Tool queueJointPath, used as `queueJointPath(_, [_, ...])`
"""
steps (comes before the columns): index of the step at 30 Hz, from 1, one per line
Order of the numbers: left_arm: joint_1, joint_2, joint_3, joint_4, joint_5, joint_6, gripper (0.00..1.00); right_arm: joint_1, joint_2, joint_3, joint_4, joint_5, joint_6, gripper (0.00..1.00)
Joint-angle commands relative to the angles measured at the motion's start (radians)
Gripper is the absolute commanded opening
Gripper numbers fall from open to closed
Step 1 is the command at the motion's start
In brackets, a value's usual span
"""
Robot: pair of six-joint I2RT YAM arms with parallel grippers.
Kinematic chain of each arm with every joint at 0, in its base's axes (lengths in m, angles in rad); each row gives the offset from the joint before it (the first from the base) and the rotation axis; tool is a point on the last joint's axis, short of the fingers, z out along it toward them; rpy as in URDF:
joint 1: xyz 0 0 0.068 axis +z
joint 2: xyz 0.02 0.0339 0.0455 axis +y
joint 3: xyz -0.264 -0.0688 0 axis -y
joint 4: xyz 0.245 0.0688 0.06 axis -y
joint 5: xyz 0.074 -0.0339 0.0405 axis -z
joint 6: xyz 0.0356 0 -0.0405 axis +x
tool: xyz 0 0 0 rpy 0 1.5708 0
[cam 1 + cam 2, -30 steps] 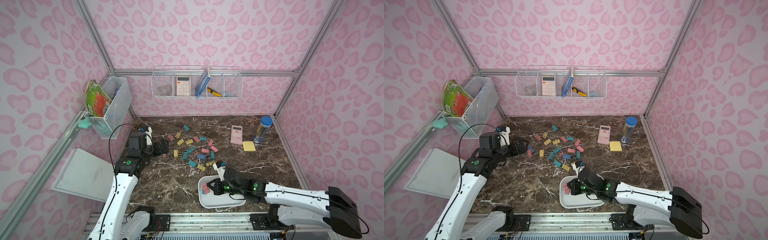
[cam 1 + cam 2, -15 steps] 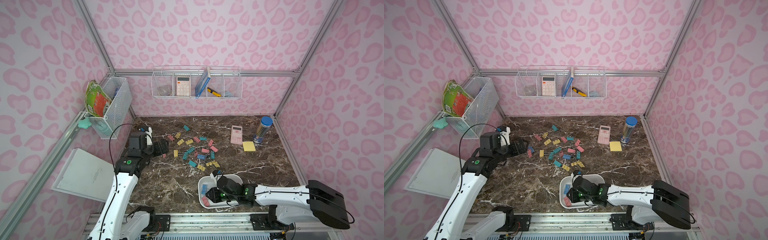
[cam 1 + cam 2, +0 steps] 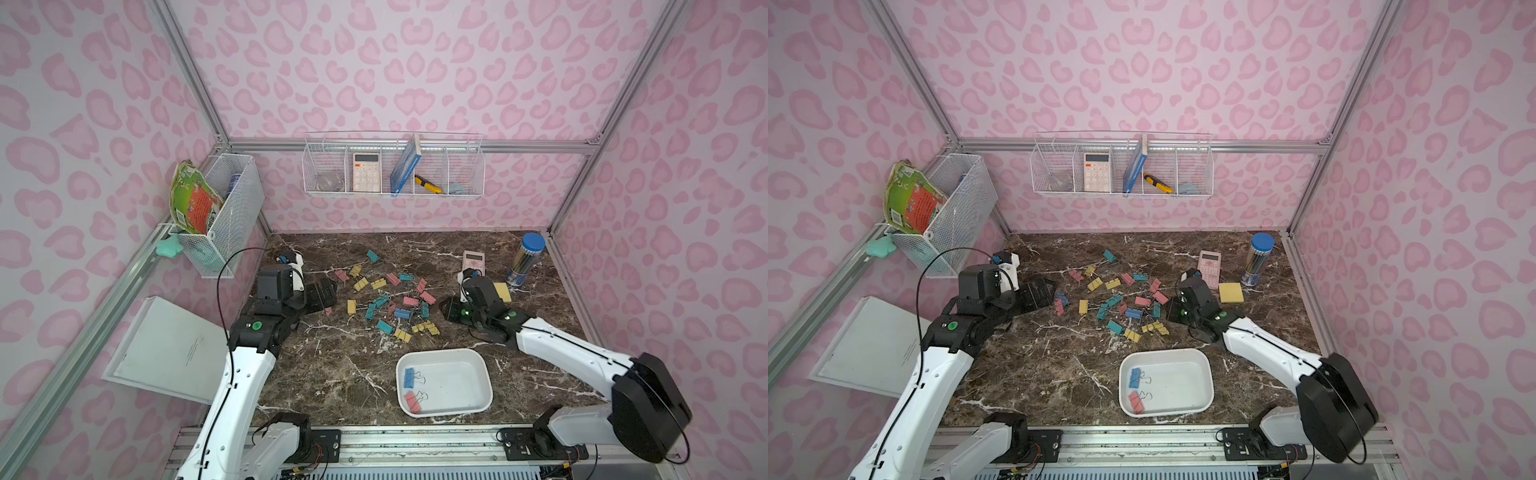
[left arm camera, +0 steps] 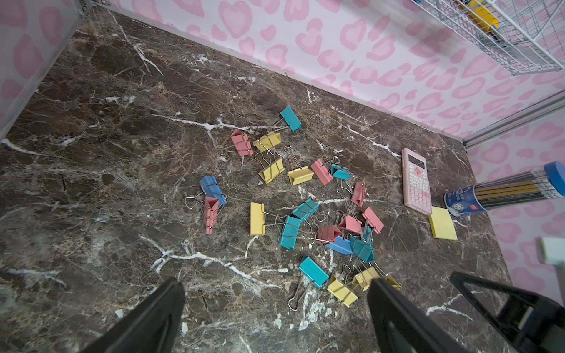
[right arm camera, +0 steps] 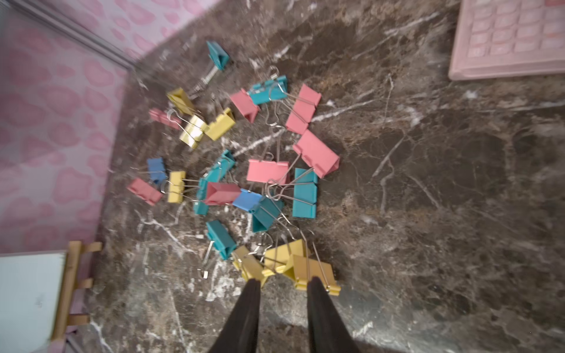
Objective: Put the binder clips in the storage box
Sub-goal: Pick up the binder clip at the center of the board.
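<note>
I was at the pick-up step, with the right arm out over the heap. Two clips, a blue one point(image 3: 409, 377) and a pink one point(image 3: 412, 402), lay in the white box point(image 3: 478, 376) near the front edge of the table point(image 3: 332, 374). The rest of the binder clips point(image 3: 390, 303) were scattered on the marble further back, the nearest just behind the box.

The right gripper point(image 5: 283, 282) hung just beside the heap, its jaws a little apart with nothing between them, pointing at a cluster of yellow clips point(image 5: 302, 269). The left gripper point(image 4: 276, 282) stood spread wide and empty at the heap's other side.

As I judged it, the next move called for lowering the right jaws over one yellow body. They would need to stay clear of the tangled wire handles so that only one clip lifted.
</note>
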Motion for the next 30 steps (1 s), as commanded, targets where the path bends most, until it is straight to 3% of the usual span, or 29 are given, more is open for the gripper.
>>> queueJointPath(1, [0.001, -0.002, 0.004, 0.001, -0.001, 0.013, 0.98, 0.014, 0.127, 0.109, -0.099, -0.091, -0.252, 0.31])
queueJointPath(4, [0.001, -0.003, 0.004, 0.001, 0.003, 0.011, 0.98, 0.029, 0.164, 0.119, -0.038, -0.130, -0.474, 0.40])
queueJointPath(7, [0.003, 0.003, 0.005, 0.002, 0.008, 0.010, 0.98, 0.028, 0.159, 0.108, 0.000, -0.131, -0.575, 0.63])
queueJointPath(8, [0.002, 0.004, 0.006, 0.000, 0.009, 0.012, 0.98, 0.031, 0.163, 0.106, 0.004, -0.150, -0.605, 0.64])
queueJointPath(11, [0.003, 0.004, 0.007, 0.000, 0.015, 0.009, 0.98, 0.041, 0.203, 0.131, -0.029, -0.173, -0.666, 0.58])
queueJointPath(16, [0.004, 0.006, 0.007, 0.000, 0.018, 0.009, 0.98, 0.064, 0.272, 0.187, -0.074, -0.208, -0.747, 0.57])
queueJointPath(21, [0.004, 0.005, 0.007, -0.002, 0.012, 0.012, 0.99, 0.064, 0.283, 0.183, -0.058, -0.236, -0.738, 0.33])
queueJointPath(25, [0.008, 0.005, 0.008, -0.002, 0.020, 0.010, 0.99, 0.063, 0.256, 0.151, -0.046, -0.231, -0.733, 0.24])
queueJointPath(27, [0.008, 0.007, 0.008, -0.002, 0.024, 0.009, 0.99, 0.062, 0.243, 0.144, -0.047, -0.236, -0.732, 0.24])
queueJointPath(30, [0.008, 0.006, 0.009, -0.002, 0.024, 0.008, 0.99, 0.054, 0.240, 0.141, -0.070, -0.245, -0.738, 0.44])
